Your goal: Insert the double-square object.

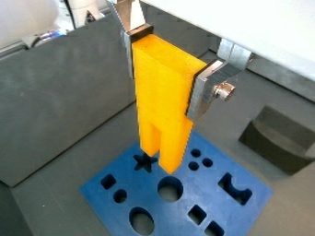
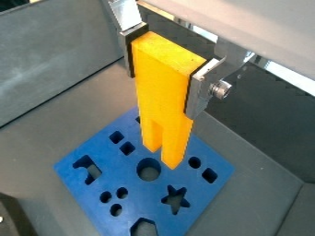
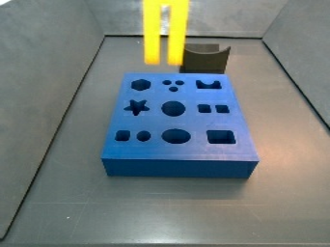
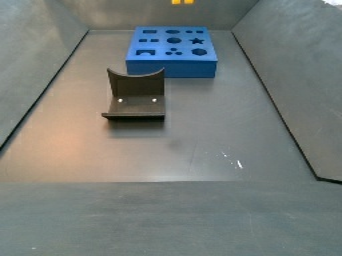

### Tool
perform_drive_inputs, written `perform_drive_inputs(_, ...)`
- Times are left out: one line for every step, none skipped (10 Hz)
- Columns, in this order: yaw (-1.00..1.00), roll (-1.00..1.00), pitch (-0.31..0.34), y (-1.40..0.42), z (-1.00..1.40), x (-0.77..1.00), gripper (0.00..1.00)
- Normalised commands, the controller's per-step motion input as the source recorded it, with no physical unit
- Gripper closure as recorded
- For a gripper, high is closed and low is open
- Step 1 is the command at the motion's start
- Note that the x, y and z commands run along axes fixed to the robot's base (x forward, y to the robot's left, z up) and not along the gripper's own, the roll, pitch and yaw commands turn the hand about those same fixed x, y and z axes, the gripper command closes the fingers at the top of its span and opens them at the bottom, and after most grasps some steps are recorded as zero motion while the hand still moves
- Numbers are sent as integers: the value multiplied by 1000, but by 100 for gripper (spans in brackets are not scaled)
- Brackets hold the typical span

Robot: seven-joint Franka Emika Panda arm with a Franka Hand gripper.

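Note:
The double-square object [image 1: 167, 101] is a tall yellow fork with two square prongs pointing down. My gripper [image 1: 169, 63] is shut on its solid top slab, one silver finger [image 1: 204, 90] on each side, as both wrist views show [image 2: 167, 66]. It hangs upright above the blue block with shaped holes [image 1: 234, 207], apart from it. In a side view the prongs [image 3: 165, 34] hang over the block's far edge [image 3: 180, 125]; the gripper itself is above the frame. Only the prong tips [image 4: 183, 2] show in a side view.
A dark grey curved block [image 3: 204, 58] stands just behind the blue block, and shows apart from it on the floor in a side view [image 4: 135, 95]. Grey walls [image 3: 52, 106] enclose the floor on all sides.

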Motion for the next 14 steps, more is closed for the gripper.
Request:
perform_drive_inputs(-9,24,0,74,-397,1000,100)
perform_drive_inputs(0,16,0,169,-389,1000,100)
perform_drive_inputs(0,21,0,237,-331,1000,100)
perform_drive_inputs(0,54,0,171,-211,1000,100)
perform_drive_inputs(0,69,0,131,-157,1000,100)
perform_drive_inputs(0,96,-31,69,-91,1000,100)
perform_drive_inputs(0,120,-61,3,-54,1000,100)
perform_drive_inputs(0,153,-96,0,0,1000,100)
perform_drive_inputs(0,157,-111,-60,0,1000,100)
perform_drive_inputs(0,110,-137,-63,-3,1000,100)
perform_drive_inputs(0,16,-186,-46,-89,1000,100)
perform_drive_inputs(0,0,-194,-86,-203,1000,100)
perform_drive_inputs(0,0,-187,-114,-297,1000,100)
perform_drive_inputs(-100,110,-143,-251,-486,851,100)
